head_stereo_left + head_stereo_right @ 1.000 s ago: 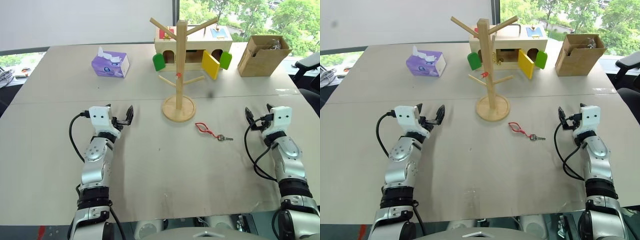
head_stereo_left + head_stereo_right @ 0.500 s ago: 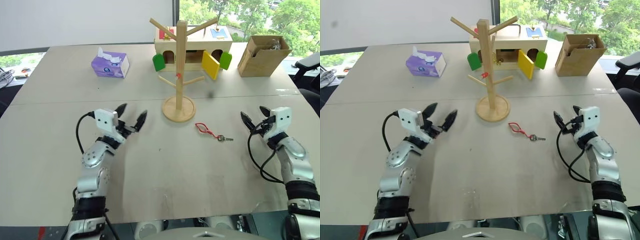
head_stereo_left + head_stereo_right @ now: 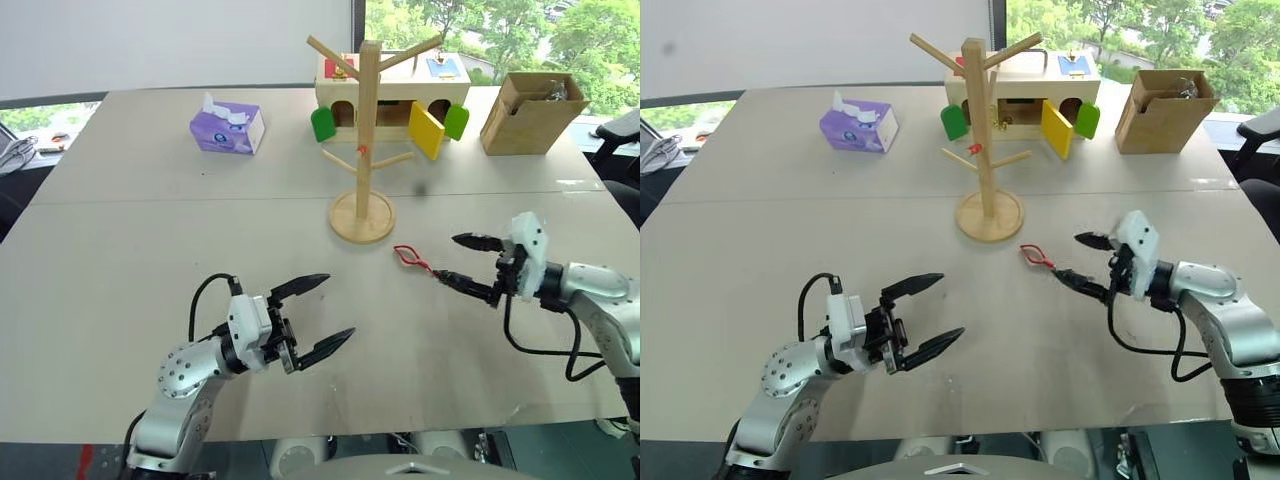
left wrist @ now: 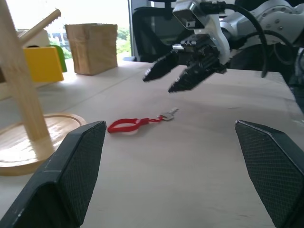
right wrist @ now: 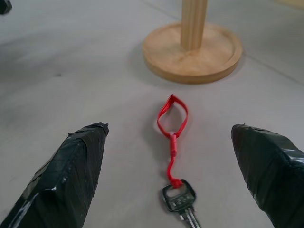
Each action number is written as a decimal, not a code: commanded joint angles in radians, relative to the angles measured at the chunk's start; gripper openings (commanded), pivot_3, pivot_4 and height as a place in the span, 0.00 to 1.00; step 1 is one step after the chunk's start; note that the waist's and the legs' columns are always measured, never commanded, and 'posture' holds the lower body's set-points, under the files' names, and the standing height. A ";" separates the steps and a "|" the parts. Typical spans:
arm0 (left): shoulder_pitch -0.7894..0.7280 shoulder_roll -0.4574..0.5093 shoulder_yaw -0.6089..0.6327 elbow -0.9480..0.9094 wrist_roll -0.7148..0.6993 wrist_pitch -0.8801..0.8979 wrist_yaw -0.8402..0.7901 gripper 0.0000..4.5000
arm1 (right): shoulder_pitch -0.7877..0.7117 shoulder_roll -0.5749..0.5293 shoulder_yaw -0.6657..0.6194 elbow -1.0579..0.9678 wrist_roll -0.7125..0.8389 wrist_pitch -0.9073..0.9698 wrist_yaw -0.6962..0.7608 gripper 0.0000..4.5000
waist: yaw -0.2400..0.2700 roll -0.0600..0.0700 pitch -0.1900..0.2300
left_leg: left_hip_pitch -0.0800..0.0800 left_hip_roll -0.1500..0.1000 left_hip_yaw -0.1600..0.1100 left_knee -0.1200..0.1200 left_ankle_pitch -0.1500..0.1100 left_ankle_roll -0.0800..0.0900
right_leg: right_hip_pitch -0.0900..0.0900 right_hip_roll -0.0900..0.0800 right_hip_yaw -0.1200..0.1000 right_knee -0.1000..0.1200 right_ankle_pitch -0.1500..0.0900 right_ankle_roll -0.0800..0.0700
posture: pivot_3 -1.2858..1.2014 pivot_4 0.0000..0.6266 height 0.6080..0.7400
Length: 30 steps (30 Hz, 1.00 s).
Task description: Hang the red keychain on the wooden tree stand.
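Red cord, thin and looped, makes up the red keychain point(image 5: 172, 124), ending in a small flat silver key; it lies flat on the matte pale desk point(image 3: 120, 250) toward the right edge, just beside the round disc base of the wooden tree stand point(image 3: 366, 140), a smooth light-wood post with slanted pegs. The right hand point(image 3: 470, 262) gapes wide and empty, its tapered black fingers point(image 5: 71, 171) flanking the key. The left hand point(image 3: 312, 317) gapes empty near the front edge.

Red keychain point(image 5: 171, 124) lies flat on the table, key trailing, just beside the upright wooden stand point(image 3: 362, 150).
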 commanded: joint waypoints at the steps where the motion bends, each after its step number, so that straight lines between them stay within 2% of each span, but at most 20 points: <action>1: -0.013 -0.014 -0.008 -0.005 0.013 -0.026 0.021 1.00 | -0.023 0.037 0.018 -0.015 -0.043 -0.020 -0.049 0.99 | 0.001 0.000 0.000 | 0.000 0.000 0.000 0.000 0.000 0.000 | 0.000 0.000 0.000 0.000 0.000 0.000 | 0.52 0.24 1.00; 9: -0.025 -0.026 -0.017 -0.008 0.016 -0.012 0.046 1.00 | -0.049 0.163 0.054 0.163 -0.179 -0.175 -0.128 0.99 | 0.002 0.000 0.000 | 0.000 0.000 0.000 0.000 0.000 0.000 | 0.000 0.001 0.000 0.000 0.000 0.000 | 0.52 0.24 1.00; 21: -0.028 -0.017 -0.016 -0.013 0.014 0.000 0.052 1.00 | -0.023 0.184 0.082 0.246 -0.256 -0.281 -0.111 0.99 | 0.001 0.000 0.000 | 0.000 0.000 0.000 0.001 0.000 0.000 | 0.000 0.001 0.000 0.000 0.000 0.001 | 0.52 0.24 1.00; 22: -0.027 -0.017 -0.016 -0.014 0.014 0.001 0.052 1.00 | -0.023 0.187 0.082 0.247 -0.259 -0.288 -0.111 0.90 | 0.001 0.000 0.000 | 0.000 0.000 0.000 0.000 0.000 0.000 | 0.000 0.001 0.000 0.000 0.000 0.001 | 0.52 0.24 1.00; 23: -0.026 -0.016 -0.016 -0.015 0.013 0.002 0.053 1.00 | -0.023 0.189 0.082 0.247 -0.262 -0.294 -0.111 0.88 | 0.001 0.000 0.000 | 0.000 0.000 0.000 0.000 0.000 0.000 | 0.000 0.001 0.000 0.000 0.000 0.001 | 0.52 0.24 1.00; 25: -0.026 -0.016 -0.016 -0.016 0.014 0.005 0.056 1.00 | -0.019 0.191 0.085 0.246 -0.272 -0.305 -0.108 0.75 | 0.001 0.000 0.000 | 0.000 0.000 0.000 0.000 0.000 0.000 | 0.000 0.001 0.000 0.001 0.000 0.001 | 0.52 0.24 1.00; 27: -0.026 -0.016 -0.016 -0.016 0.015 0.007 0.059 1.00 | -0.016 0.193 0.086 0.247 -0.275 -0.308 -0.105 0.56 | 0.001 0.000 0.000 | 0.000 0.000 0.000 0.001 0.000 0.000 | 0.000 0.001 0.000 0.001 0.000 0.001 | 0.52 0.24 1.00; 30: -0.029 -0.015 -0.012 -0.014 0.014 0.009 0.062 1.00 | -0.014 0.193 0.088 0.248 -0.273 -0.307 -0.102 0.20 | 0.002 0.000 0.000 | 0.000 0.000 0.000 0.001 0.000 0.000 | 0.000 0.001 0.000 0.001 0.000 0.001 | 0.52 0.24 1.00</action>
